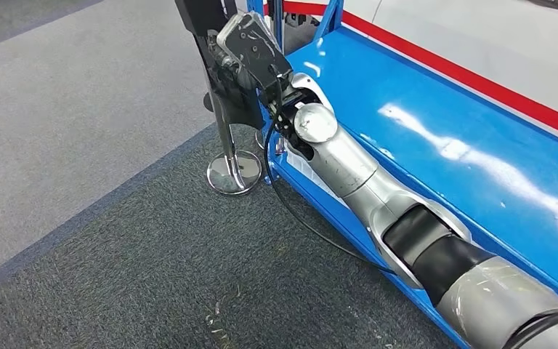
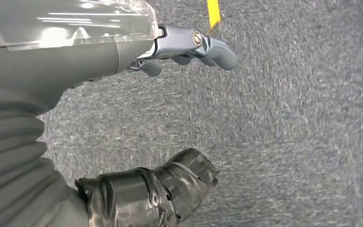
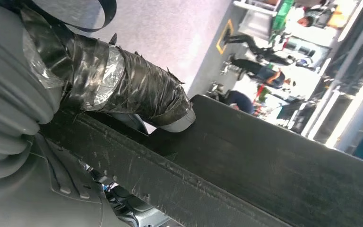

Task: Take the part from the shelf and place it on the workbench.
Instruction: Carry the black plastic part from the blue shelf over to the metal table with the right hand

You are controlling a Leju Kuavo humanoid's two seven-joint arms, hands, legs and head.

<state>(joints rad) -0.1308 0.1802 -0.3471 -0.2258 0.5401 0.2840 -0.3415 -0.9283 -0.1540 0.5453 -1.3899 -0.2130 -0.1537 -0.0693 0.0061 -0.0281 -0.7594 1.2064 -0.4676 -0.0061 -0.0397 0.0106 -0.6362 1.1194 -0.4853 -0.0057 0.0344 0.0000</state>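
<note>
Workbench surface [image 1: 436, 109]: glossy blue painted metal, smooth, with bright reflections. Right arm [image 1: 363, 182]: brushed silver metal, satin sheen, with matt black sections. Floor carpet [image 1: 116, 254]: grey cloth pile, rough and matt. Stand base [image 1: 234, 172]: polished chrome, mirror-bright. Part [image 3: 264, 165]: matt black, scuffed, plastic-like. Right robot hand [image 3: 123, 87]: thumb wrapped in shiny, wrinkled black tape; ribbed grey cover matt. Left robot hand [image 2: 170, 118]: smooth grey plastic fingers.

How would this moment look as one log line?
right hand: grips black part | left hand: empty over carpet | blue workbench: bare
</note>
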